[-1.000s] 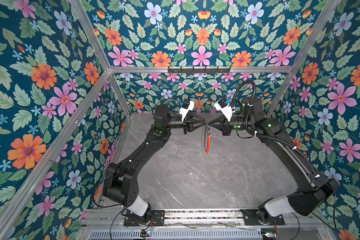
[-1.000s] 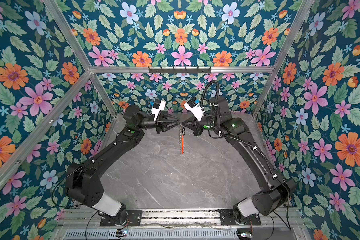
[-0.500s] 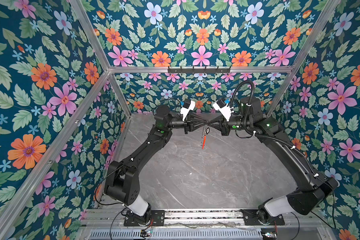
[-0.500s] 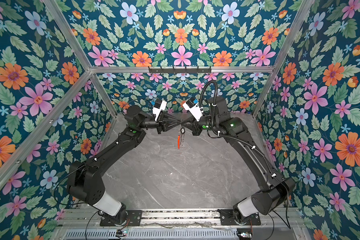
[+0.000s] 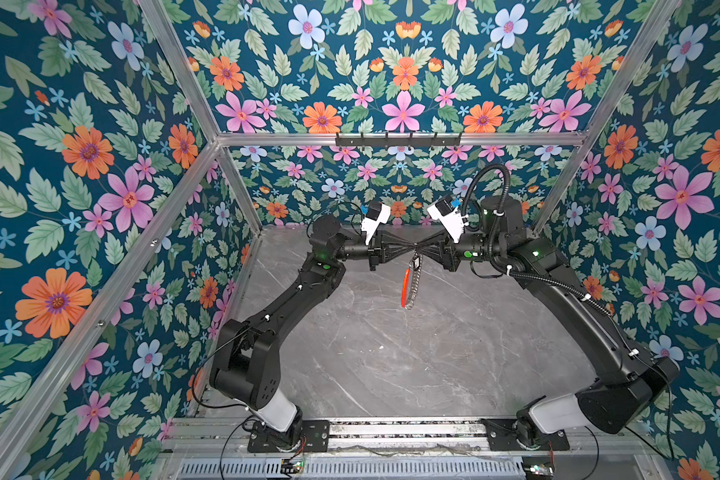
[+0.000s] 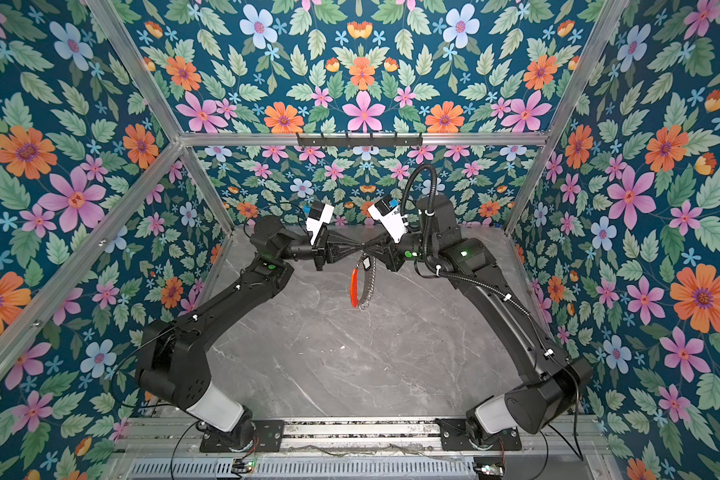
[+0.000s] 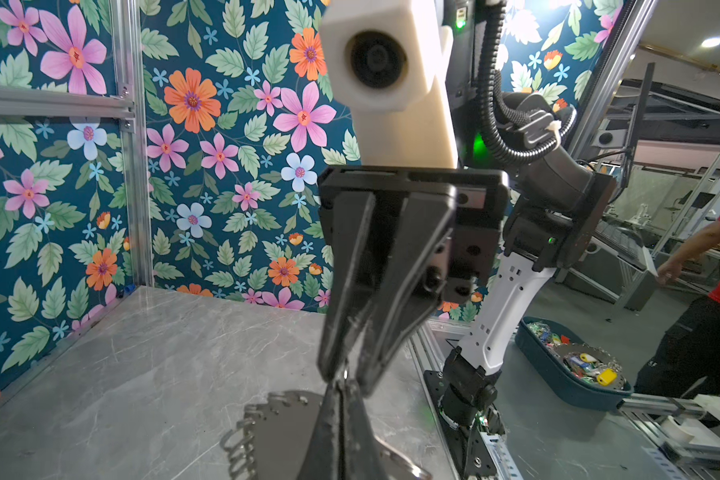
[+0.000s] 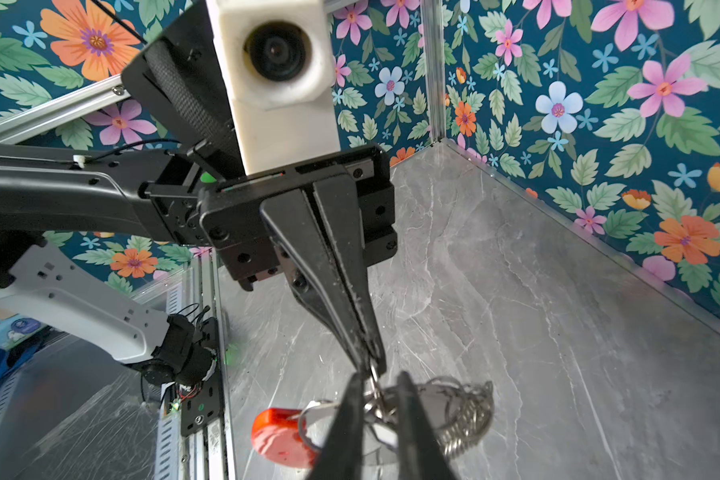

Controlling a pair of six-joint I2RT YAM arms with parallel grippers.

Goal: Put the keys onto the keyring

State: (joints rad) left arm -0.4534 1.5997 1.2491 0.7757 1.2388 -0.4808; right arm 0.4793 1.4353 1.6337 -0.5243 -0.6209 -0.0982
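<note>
1. The keyring (image 6: pixel 368 286) hangs in the air above the grey table (image 5: pixel 391 365), well away from the back wall, directly under the place where the two grippers meet tip to tip. Its red segment (image 6: pixel 353 286) faces the left arm's side, and the small silver rings (image 8: pixel 466 419) are gathered on the opposite side.
2. The key (image 6: pixel 366 262), a tiny black fob with a pale label, sits at the top of the loop, touching it. The pictures do not show whether its link already passes around the wire.
3. The left gripper (image 8: pixel 371 363) is fully closed, and it pinches a thin metal ring at the top of the bunch, so the keyring seems to hang from it.
4. The right gripper (image 7: pixel 347 374) has its jaws a little apart. The rings lie between its fingers (image 8: pixel 408 415), but no firm hold is visible.
5. Judged from this, the threading is probably near its end. What is left is to confirm that the key sits on the loop and to let the bunch go.
</note>
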